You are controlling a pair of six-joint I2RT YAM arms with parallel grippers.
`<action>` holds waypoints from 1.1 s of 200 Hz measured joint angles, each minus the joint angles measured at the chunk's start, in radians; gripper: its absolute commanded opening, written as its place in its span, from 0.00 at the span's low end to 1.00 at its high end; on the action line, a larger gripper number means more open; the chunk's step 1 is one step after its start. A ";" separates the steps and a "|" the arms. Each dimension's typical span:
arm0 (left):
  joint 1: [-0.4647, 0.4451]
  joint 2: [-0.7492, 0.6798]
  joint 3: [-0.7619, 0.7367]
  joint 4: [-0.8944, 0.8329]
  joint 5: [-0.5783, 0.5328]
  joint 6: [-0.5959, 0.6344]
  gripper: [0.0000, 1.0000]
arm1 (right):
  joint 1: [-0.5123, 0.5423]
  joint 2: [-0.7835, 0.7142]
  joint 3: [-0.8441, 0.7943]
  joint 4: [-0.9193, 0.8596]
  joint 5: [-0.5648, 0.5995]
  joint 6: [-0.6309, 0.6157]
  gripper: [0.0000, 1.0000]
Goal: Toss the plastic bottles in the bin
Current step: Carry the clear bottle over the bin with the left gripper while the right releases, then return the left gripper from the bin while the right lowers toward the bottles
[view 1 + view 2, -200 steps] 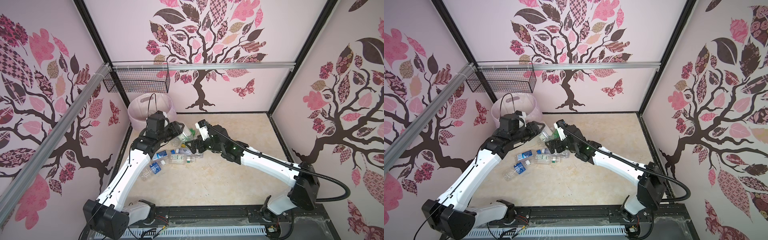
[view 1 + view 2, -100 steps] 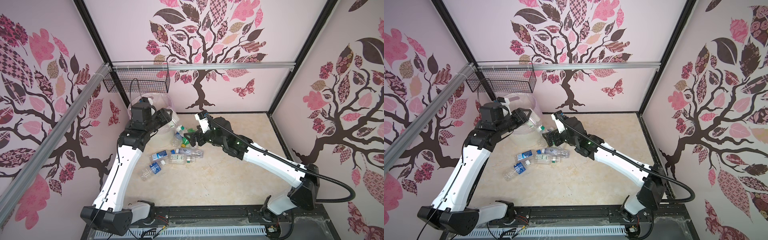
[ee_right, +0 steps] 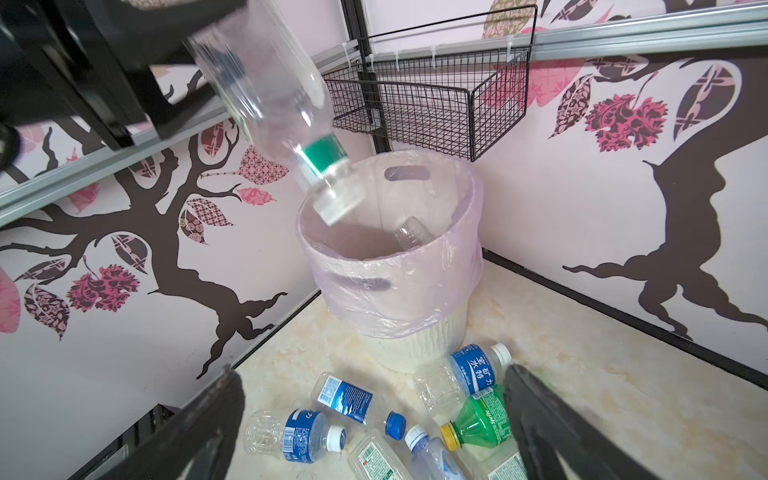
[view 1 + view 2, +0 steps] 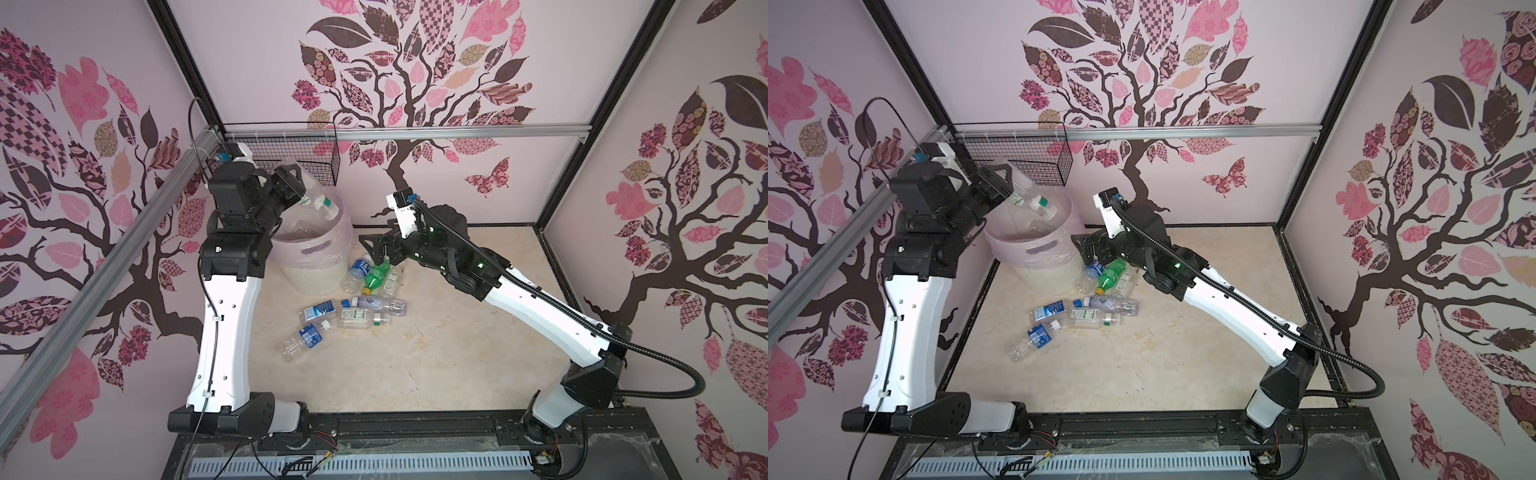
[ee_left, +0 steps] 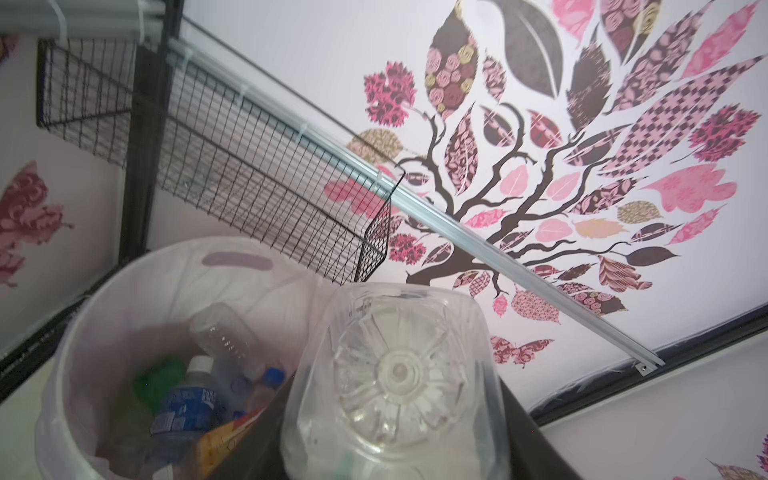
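Left claw is clamped on the fat end of a clear bottle, which hangs tilted over the mouth of the bin with its white cap and green band pointing down. Looks to me like the drop step. The cap end seems nearer the bin's rim than its middle, so I'd carry it a touch further over the bin before letting go. A bounce off the liner could kick it back out. Then just open up and let it fall, no flick needed, since the bin is way wider than the bottle.

Right claw is spread wide with nothing in it, hovering over a green bottle lying right beside the bin.

Inside the bin there's a blue-label bottle, something green, a clear one leaning on the wall, and an orange label. I can't spot anything in the wire basket above the bin. Roughly eight more bottles lie on the table near the bin.
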 measured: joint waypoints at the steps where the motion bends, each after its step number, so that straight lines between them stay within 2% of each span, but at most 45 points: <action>1: 0.000 0.000 0.006 0.001 -0.004 0.003 0.52 | 0.000 0.000 0.000 0.000 0.000 0.000 1.00; 25: 0.000 0.000 0.081 0.011 -0.065 0.060 0.52 | 0.000 0.002 -0.001 -0.006 0.000 -0.002 1.00; 47: 0.005 0.006 0.085 0.030 -0.110 0.102 0.52 | 0.000 0.002 -0.006 -0.003 0.000 -0.003 0.99; 76: 0.062 0.090 0.065 0.016 -0.088 0.098 0.57 | 0.000 0.002 -0.030 0.003 -0.001 -0.002 0.99; 89: 0.098 0.171 0.075 -0.024 -0.059 0.083 0.65 | 0.000 0.002 -0.047 0.008 -0.001 -0.002 0.99; 112: 0.133 0.330 0.106 -0.132 -0.033 0.063 0.96 | 0.000 0.001 -0.090 0.009 -0.003 -0.002 1.00; 130: 0.136 0.384 0.103 -0.204 0.003 0.044 0.97 | 0.000 0.000 -0.117 0.010 -0.004 0.002 0.99; 147: 0.131 0.354 0.064 -0.210 0.047 0.031 0.97 | 0.000 -0.001 -0.138 0.016 -0.008 0.007 1.00; 193: 0.099 0.116 -0.075 -0.133 0.107 0.017 0.97 | 0.000 -0.002 -0.168 0.025 -0.011 0.026 1.00; 220: 0.069 0.066 -0.121 -0.101 0.117 0.013 0.97 | 0.000 -0.007 -0.174 0.028 -0.010 0.036 0.99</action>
